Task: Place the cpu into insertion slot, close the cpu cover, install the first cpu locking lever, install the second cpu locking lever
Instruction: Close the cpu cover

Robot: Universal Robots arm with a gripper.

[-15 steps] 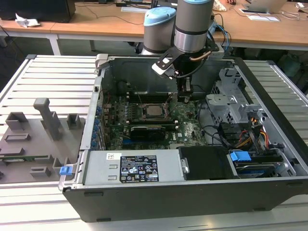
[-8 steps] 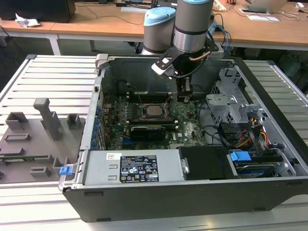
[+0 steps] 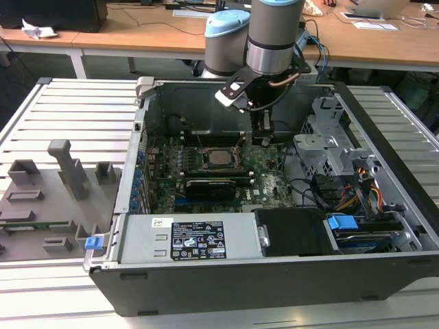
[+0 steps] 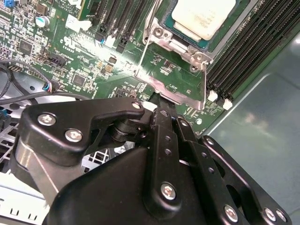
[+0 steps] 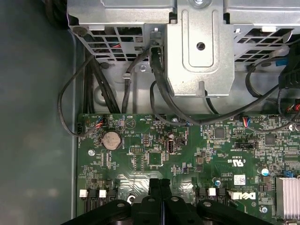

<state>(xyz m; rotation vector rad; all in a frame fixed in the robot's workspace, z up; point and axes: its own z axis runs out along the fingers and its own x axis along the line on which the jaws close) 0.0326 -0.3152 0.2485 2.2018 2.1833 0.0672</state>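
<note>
Black fingers [image 4: 165, 126], pressed together, are at the free edge of the raised cpu cover [image 4: 174, 91]; beyond it we see the cpu [image 4: 204, 16] seated in the insertion slot [image 4: 178, 44].

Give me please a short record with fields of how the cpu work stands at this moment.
cpu: lies in the insertion slot, metal top bare
cpu cover: open, tilted up beside the slot, not over the chip
hand: fingers pressed together, tips at the cover's free edge; a real grip is unclear
place: motherboard inside the open computer case
</note>
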